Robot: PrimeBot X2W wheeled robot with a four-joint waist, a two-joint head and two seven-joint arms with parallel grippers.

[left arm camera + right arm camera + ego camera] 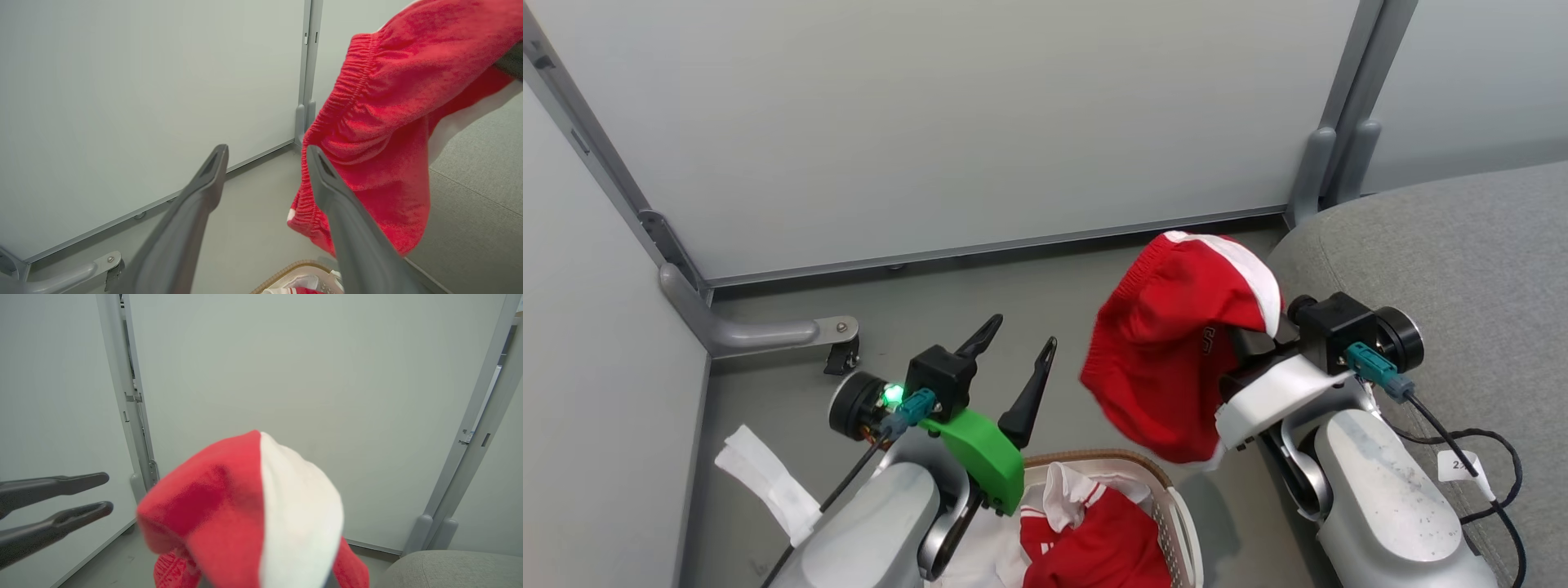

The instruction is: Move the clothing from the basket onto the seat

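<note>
Right now the left claw (1024,330) has its two long dark fingers spread wide with nothing between them. Just beneath its wrist sits the small oval white plastic basket with a brown woven rim (1094,455). In that basket lies a crumpled red fabric garment with white stripes (1103,539). The right claw (1252,345) has its fingers buried under a soft red fabric garment with a white panel and a gathered waistband (1168,343). The fingers are pressed together on that cloth. It drapes over the fingertips and hangs in the air on the side toward the left claw, clear of the basket. Seen from the left wrist, the hanging garment (388,122) lies just past one finger of the left claw (266,150); whether they touch cannot be told. The large grey fabric-upholstered sofa seat (1462,245) lies beside the right claw's wrist, away from the left claw, and the held garment is not on it.
</note>
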